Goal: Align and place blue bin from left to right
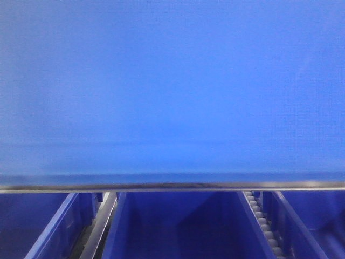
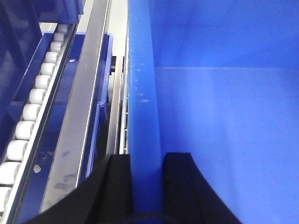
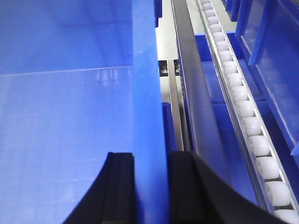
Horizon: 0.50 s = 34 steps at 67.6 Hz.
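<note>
White roller tracks and grey metal rails of a flow rack run alongside, with other blue bins sitting in the lanes below. The blue bin fills the front view, its lower edge showing above those lanes. The left tool is clamped over the bin's left wall, one finger inside and one outside. The right tool grips the right wall likewise.

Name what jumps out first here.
The blue bin floods the front view, with other bins showing in the strip below it. In the wrist views the left gripper and right gripper each pinch one of its side walls, and white roller tracks run alongside.
</note>
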Motion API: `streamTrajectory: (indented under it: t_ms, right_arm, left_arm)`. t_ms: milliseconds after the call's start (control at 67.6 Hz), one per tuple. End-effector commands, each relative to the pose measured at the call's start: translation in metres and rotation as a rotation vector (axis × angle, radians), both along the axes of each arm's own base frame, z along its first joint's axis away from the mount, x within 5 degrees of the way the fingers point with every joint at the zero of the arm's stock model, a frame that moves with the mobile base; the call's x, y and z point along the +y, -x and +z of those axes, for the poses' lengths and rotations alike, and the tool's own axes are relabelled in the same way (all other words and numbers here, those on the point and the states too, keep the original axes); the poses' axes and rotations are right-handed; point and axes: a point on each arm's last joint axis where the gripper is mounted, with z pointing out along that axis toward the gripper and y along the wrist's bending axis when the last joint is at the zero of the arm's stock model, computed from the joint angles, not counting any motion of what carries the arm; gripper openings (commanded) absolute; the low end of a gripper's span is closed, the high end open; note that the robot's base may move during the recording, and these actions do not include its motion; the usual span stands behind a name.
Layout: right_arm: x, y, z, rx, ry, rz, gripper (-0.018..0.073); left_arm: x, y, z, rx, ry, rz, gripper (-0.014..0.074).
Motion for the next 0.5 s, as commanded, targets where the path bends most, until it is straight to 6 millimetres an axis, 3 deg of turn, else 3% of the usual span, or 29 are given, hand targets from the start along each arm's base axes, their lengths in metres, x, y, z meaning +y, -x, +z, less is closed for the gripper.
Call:
streamTrajectory:
  t_ms: [0,488]
  right_arm:
    - [0.0015,-0.0005,0.0131,-0.103,-0.055,0.043,-0.0081]
    - [0.0015,-0.0005,0.0131,-0.103,-0.055,0.043,-0.0081]
  left_arm:
    - [-0.0041,0.003,0.0115,-0.084,0.051,-0.067,-0.0111]
    - [-0.0041,0.003,0.0115,-0.084,0.051,-0.067,-0.0111]
